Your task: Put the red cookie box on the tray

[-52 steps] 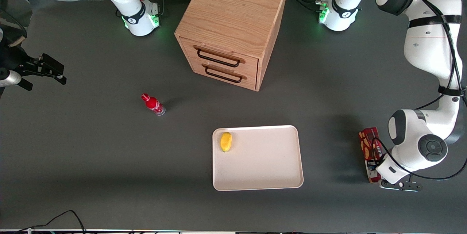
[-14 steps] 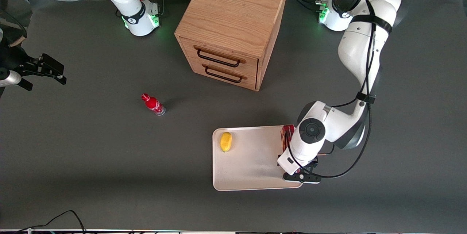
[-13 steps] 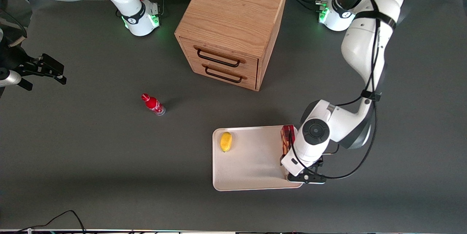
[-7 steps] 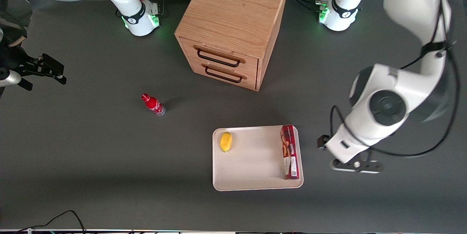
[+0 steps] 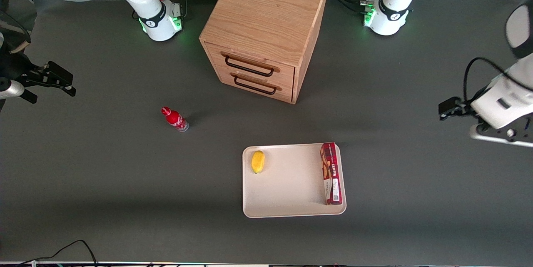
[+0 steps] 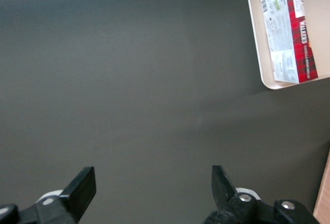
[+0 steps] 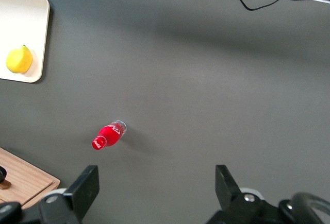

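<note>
The red cookie box (image 5: 331, 173) stands on its long narrow side on the cream-white tray (image 5: 291, 192), along the rim at the working arm's end. The wrist view shows the same box (image 6: 291, 28) with its white label panel, inside the tray's corner (image 6: 255, 38). My left gripper (image 5: 499, 133) hangs high over bare table toward the working arm's end, well away from the tray. It is open (image 6: 153, 188), with only dark table between its fingers.
A yellow lemon (image 5: 257, 161) sits on the tray near the rim toward the parked arm's end. A small red bottle (image 5: 174, 119) lies on the table toward the parked arm's end. A wooden two-drawer cabinet (image 5: 266, 29) stands farther from the front camera than the tray.
The gripper carried the box from the table onto the tray, let go of it, then rose and pulled away toward the working arm's end. The box now rests on the tray.
</note>
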Motion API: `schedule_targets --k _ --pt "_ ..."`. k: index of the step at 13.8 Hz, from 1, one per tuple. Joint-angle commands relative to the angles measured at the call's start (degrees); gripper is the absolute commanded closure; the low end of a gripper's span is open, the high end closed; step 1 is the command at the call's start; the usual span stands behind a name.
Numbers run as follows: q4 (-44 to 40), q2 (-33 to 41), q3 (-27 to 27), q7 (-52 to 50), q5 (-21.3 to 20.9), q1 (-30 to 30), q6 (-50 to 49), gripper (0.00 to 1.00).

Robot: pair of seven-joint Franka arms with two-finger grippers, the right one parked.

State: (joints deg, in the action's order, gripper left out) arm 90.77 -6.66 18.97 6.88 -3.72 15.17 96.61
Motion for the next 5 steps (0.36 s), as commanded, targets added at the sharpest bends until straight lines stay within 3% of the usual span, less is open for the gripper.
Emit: schedule_targets --k 1,5 --pt "8.27 9.27 0.19 2.97 2.92 1.27 1.56 0.00" --pt "3.73 8.51 0.63 1.13 3.28 0.04 0.24 0.00"
